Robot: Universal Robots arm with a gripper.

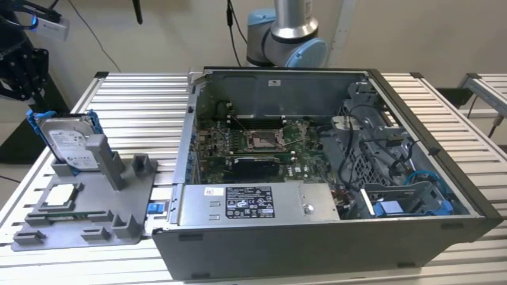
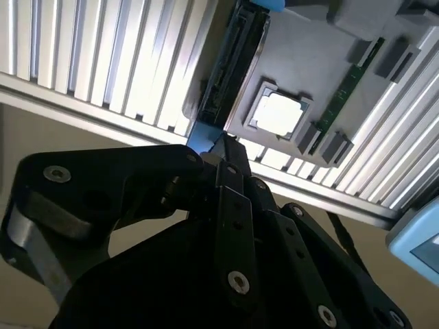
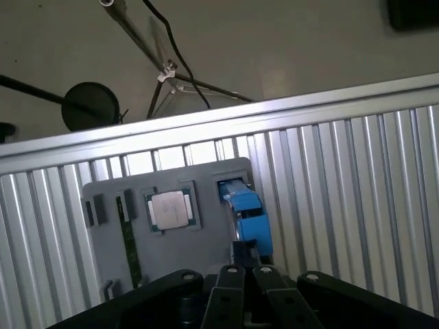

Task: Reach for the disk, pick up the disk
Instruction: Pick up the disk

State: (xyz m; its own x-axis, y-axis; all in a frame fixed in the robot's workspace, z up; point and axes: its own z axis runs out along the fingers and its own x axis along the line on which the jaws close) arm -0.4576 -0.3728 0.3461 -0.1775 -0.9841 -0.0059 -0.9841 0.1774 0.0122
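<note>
The disk [image 1: 67,142] stands on edge in a slot of a grey holder [image 1: 119,208]. The holder lies on the ribbed metal worktop [image 1: 135,101], close to the worktop's edge at the exterior view's left. The disk's silver face with the white label leans slightly, and the blue bracket shows along its upper edge and sides.

A square chip [image 1: 62,196] lies flat in the same holder, just beside the disk on the side toward the worktop's near corner. An open computer case [image 1: 333,243] fills the middle of the worktop, apart from the holder.

The pincer [image 1: 20,83] hangs in the air out past that same worktop edge, higher than the disk and clear of it. In both wrist views its black fingers run close together to a narrow tip, with nothing held between them.

In the second wrist view the pincer [image 2: 221,147] points toward the blue end of the disk [image 2: 230,75], which is seen edge-on. The chip [image 2: 278,113] and a green memory stick [image 2: 346,89] lie alongside.

In the first wrist view the pincer [image 3: 245,264] lines up with the disk [image 3: 247,212], and the chip [image 3: 170,209] sits next to it in the holder.
</note>
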